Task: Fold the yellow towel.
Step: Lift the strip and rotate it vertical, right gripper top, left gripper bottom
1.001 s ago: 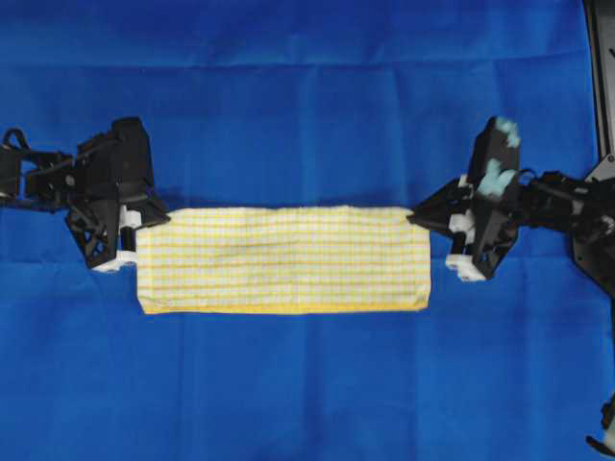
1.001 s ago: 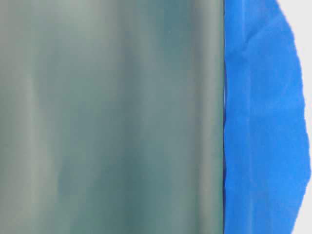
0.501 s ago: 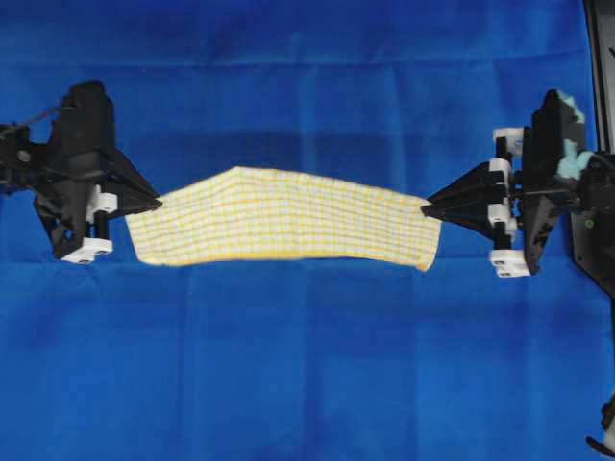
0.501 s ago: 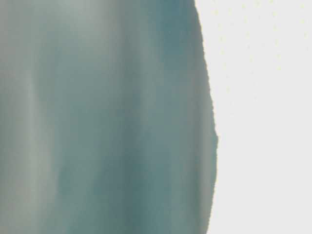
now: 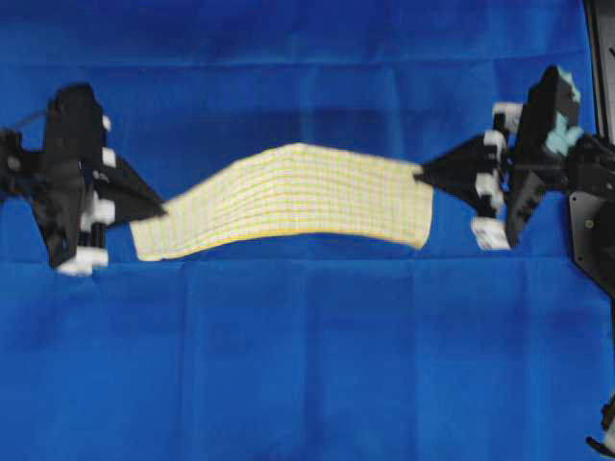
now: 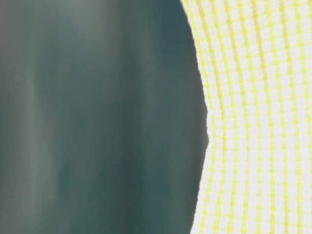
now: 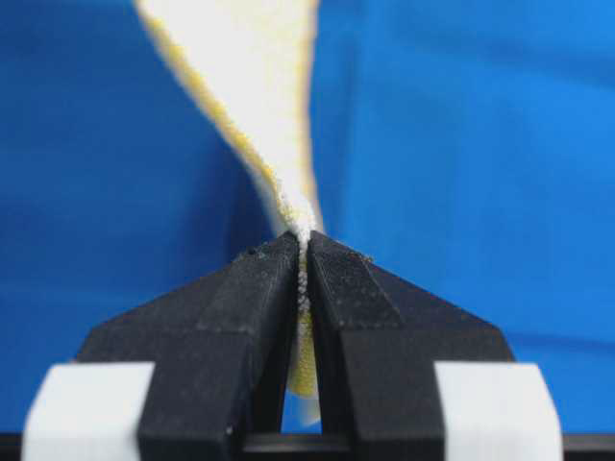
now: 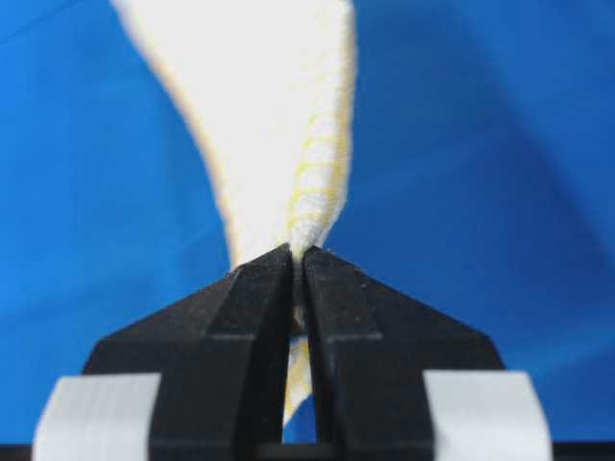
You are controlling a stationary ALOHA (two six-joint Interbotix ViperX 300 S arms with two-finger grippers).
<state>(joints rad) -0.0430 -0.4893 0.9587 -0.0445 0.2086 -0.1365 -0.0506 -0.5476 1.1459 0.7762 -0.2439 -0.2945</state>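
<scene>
Across the middle of the overhead view, the yellow towel (image 5: 288,202) is held stretched above the blue sheet (image 5: 307,365), its ends pinched by the closed left claw (image 5: 159,204) and right claw (image 5: 420,173).

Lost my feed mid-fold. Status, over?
Left claw shut on yellow towel, right claw shut on its other end. Towel slung between them above blue sheet. Nothing in the way.
</scene>
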